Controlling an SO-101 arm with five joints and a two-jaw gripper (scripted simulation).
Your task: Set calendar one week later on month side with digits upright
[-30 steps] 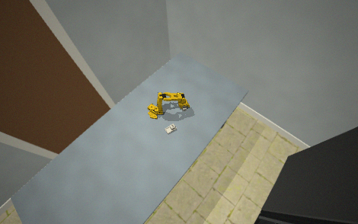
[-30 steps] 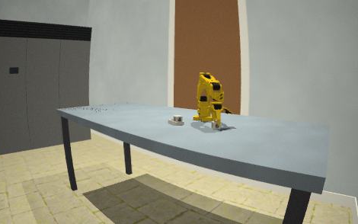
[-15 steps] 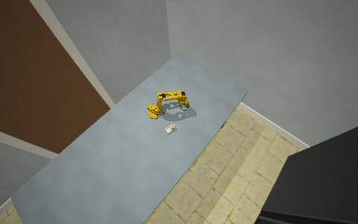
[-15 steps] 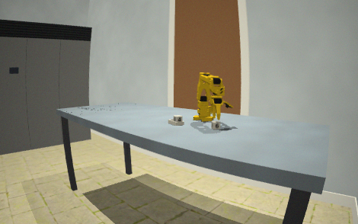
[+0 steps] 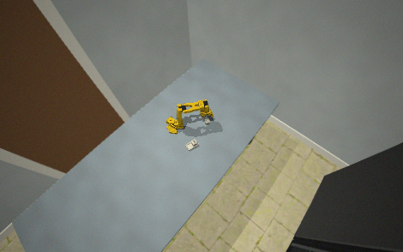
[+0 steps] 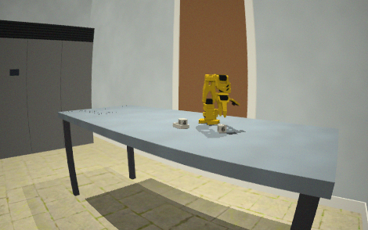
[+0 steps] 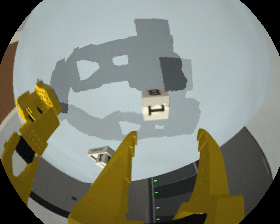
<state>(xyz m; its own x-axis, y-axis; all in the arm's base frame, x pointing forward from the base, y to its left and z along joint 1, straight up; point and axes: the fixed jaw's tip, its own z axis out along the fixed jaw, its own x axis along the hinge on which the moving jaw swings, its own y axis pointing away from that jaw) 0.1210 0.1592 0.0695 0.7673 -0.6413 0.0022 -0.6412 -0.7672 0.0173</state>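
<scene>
A loose white cube [image 5: 207, 122] [image 6: 221, 129] [image 7: 156, 106] rests on the table away from the tray. Its faces show a sideways 1 and a foreshortened 8 in the wrist view, and what looks like a 6 in the exterior view. My gripper [image 6: 231, 110] [image 7: 168, 132] is open and empty, raised above the table near this cube, not touching it. The white tray [image 5: 189, 147] [image 6: 175, 125] [image 7: 93, 154] lies flat on the table. A second cube [image 5: 195, 143] [image 6: 183, 122] sits in it, with a 4 facing the exterior camera. Its remaining faces are hidden or too small to read.
The arm's yellow base [image 5: 173, 127] [image 6: 209, 121] stands on the blue-grey table [image 5: 132, 184] [image 6: 285, 145], behind the tray and loose cube in the exterior view. The arm's shadow falls around the loose cube. The table's front edge lies beyond the cube and tray from the base.
</scene>
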